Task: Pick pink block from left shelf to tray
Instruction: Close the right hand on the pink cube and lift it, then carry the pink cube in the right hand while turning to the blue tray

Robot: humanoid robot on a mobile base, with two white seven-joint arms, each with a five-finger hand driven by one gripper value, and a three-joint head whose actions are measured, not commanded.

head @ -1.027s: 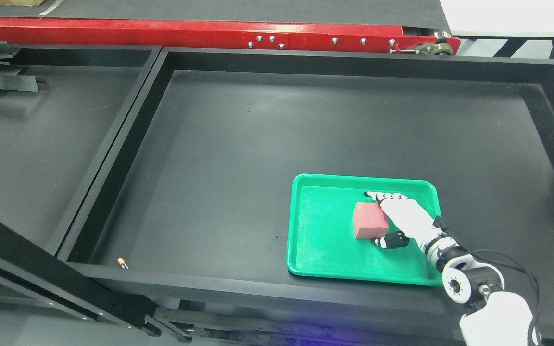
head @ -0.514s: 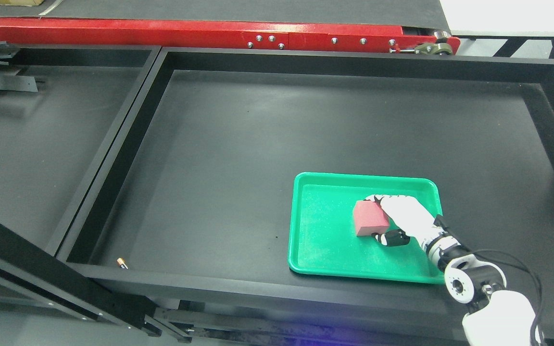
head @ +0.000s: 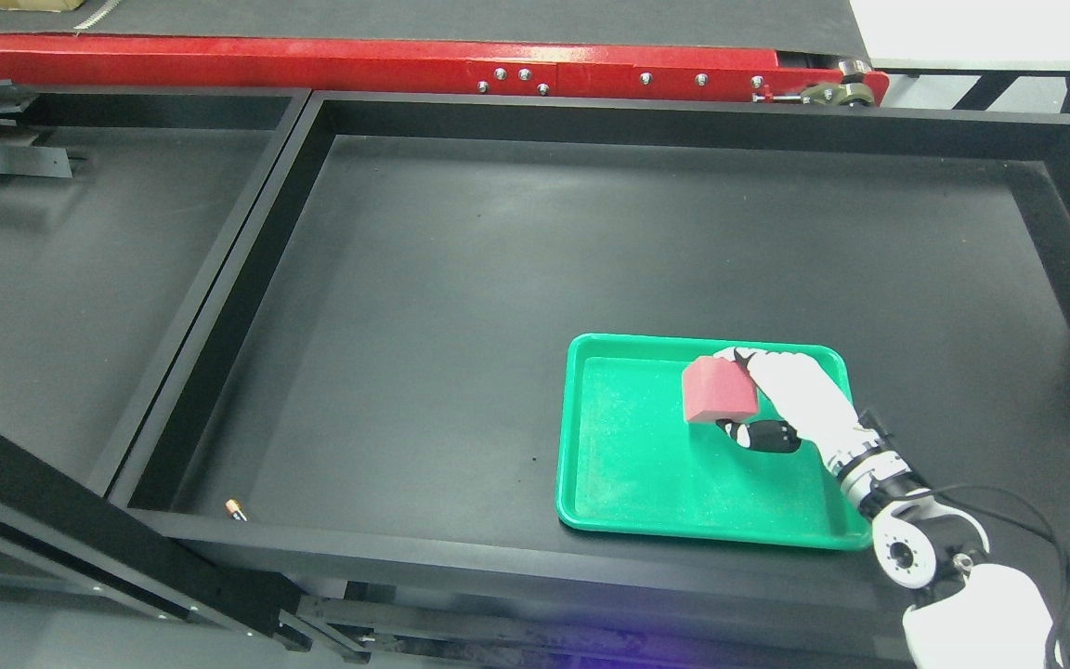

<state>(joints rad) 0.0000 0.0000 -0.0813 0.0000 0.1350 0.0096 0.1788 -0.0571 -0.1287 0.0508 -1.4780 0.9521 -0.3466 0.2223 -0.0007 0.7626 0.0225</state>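
robot hand gripping pink block over green tray

the right robot hand (head: pixel 756 400) is entering from the 5 o'clock corner of the head view, its white wrist and forearm angling up toward the centre right. the fingers (head: pixel 737 356) are curling over the far top edge of the pink block (head: pixel 719 390), and the dark thumb is pressing against the block's near lower side, so the robot hand is closed around the block.

the pink block is sitting inside the outline of the green tray (head: pixel 646 474), toward the tray's 1 o'clock portion, close to its far rim. whether the block's underside is touching the tray floor or hanging just above it cannot be told from this view. the block is showing a flat top face and a front face, tilting slightly.

the green tray is lying flat in the large black bin (head: pixel 461 279), toward the bin's 5 o'clock area, with its near rim just beside the bin's near wall. a small battery (head: pixel 236 508) is lying on the bin floor at the 7 o'clock corner, well apart from the tray. a second black compartment (head: pixel 52 260) is adjoining at 9 o'clock. a red rail (head: pixel 312 67) is running along the 12 o'clock edge behind both.

the left arm is not appearing in the view.
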